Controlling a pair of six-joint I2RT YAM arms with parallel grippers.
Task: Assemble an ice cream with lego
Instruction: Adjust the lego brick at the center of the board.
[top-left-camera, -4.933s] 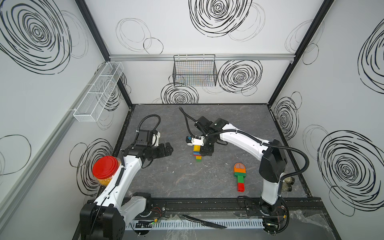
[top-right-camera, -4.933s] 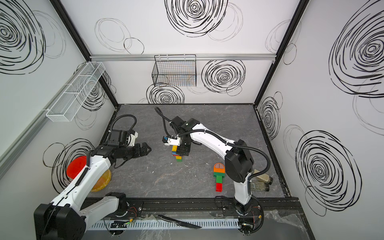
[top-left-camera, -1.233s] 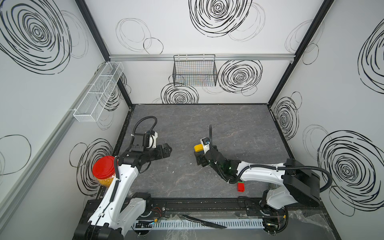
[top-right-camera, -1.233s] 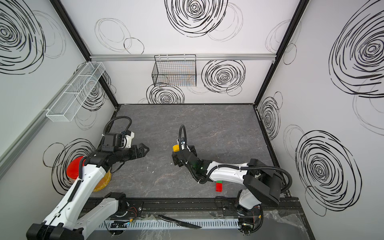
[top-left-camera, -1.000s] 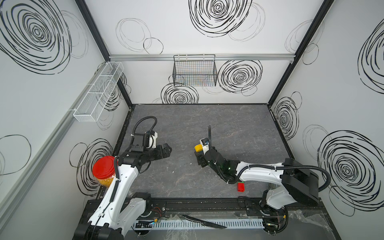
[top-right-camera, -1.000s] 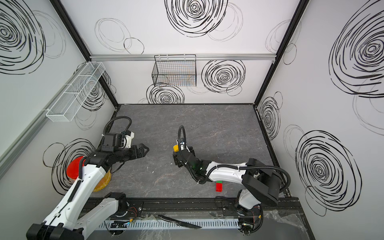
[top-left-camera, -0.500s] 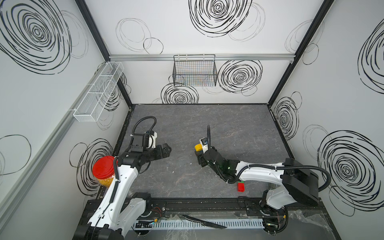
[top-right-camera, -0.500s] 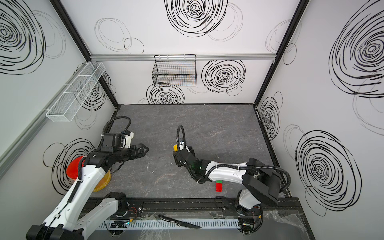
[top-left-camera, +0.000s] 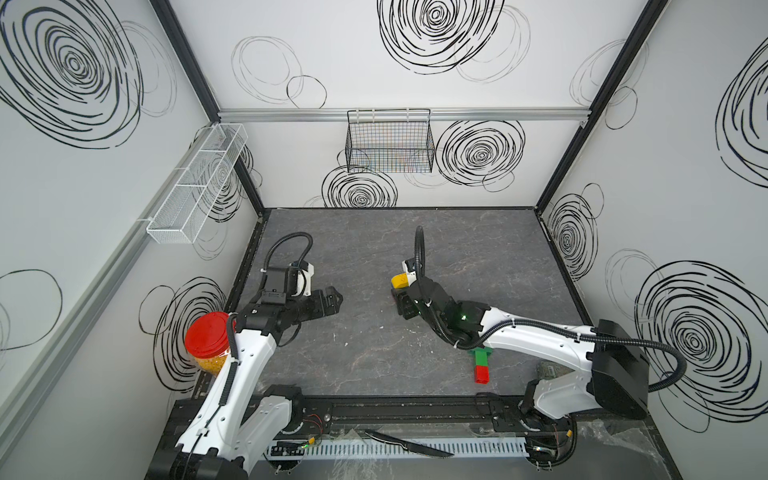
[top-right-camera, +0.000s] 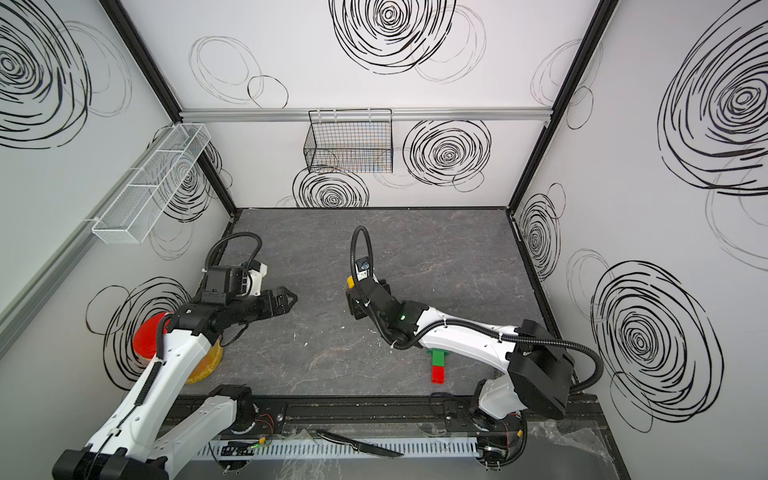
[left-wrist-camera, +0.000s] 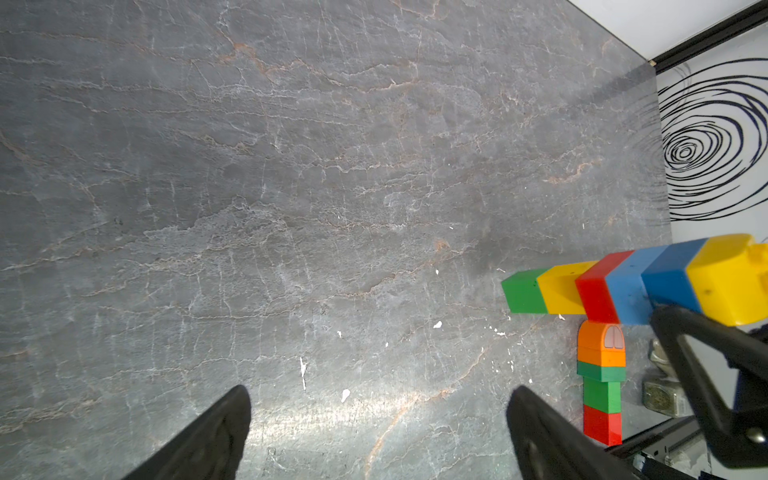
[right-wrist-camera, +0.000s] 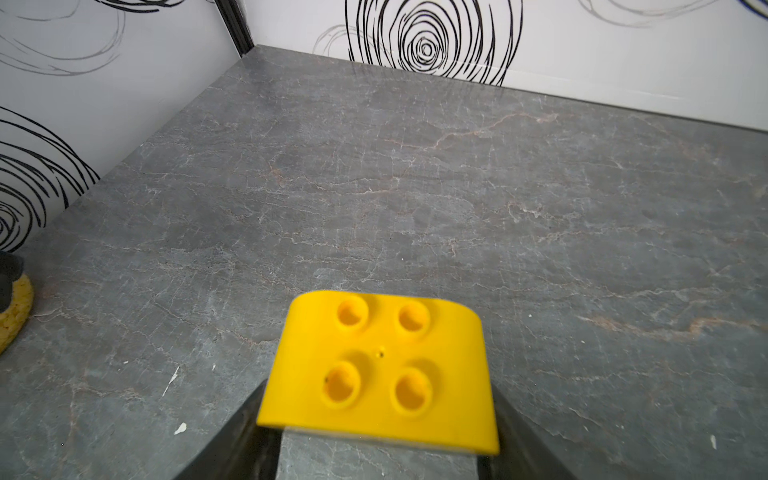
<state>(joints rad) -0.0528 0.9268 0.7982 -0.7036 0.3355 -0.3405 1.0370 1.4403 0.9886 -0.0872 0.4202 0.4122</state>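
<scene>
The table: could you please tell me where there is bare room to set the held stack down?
The table is bare beyond the left hand and the right hand holding the lego stack, and at front middle, between the left arm and the lying stack. Crowded: front right under the right arm, and around the red-lidded jar.

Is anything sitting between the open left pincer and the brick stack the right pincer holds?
Nothing visible. Only bare table lies between the left pincer and the held brick stack; the second brick stack lies off to one side.
</scene>
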